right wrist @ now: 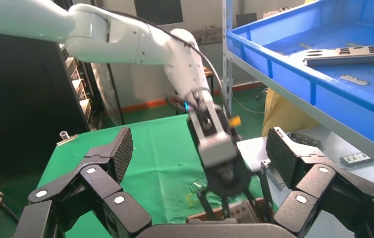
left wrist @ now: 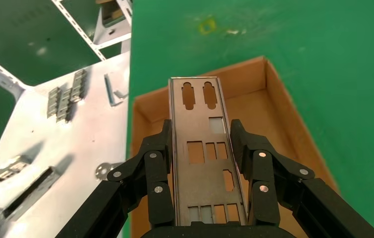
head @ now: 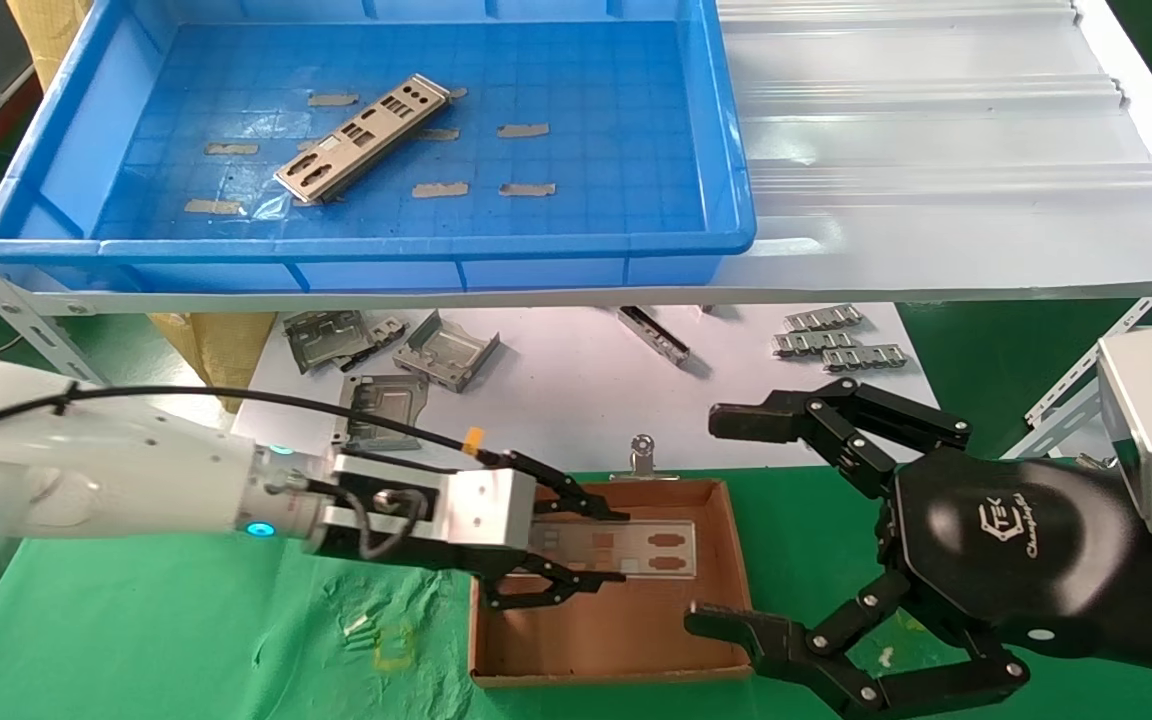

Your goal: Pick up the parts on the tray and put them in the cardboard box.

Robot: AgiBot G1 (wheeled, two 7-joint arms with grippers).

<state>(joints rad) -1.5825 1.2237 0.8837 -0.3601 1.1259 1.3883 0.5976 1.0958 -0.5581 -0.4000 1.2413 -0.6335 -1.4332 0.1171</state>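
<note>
My left gripper (head: pixel 624 547) is shut on a part (head: pixel 651 550), a thin silver plate with cutouts, and holds it flat just above the small cardboard box (head: pixel 601 640). In the left wrist view the fingers (left wrist: pixel 162 148) press the plate (left wrist: pixel 202 153) by both long edges over the box (left wrist: pixel 274 114). A second part (head: pixel 361 137) lies at a slant on the floor of the blue tray (head: pixel 376 245). My right gripper (head: pixel 706 520) stands wide open at the box's right side with nothing in it. Its wrist view looks between its own open fingers (right wrist: pixel 121 146) at the left arm, the tray (right wrist: pixel 293 64) and that part (right wrist: pixel 348 52).
Folded grey brackets (head: pixel 386 345) and small ridged strips (head: pixel 841 340) lie on the white sheet under the tray shelf. A white corrugated sheet (head: pixel 936 150) lies right of the tray. A metal clip (head: pixel 643 455) sits at the box's far edge. Green cloth (head: pixel 186 640) covers the near table.
</note>
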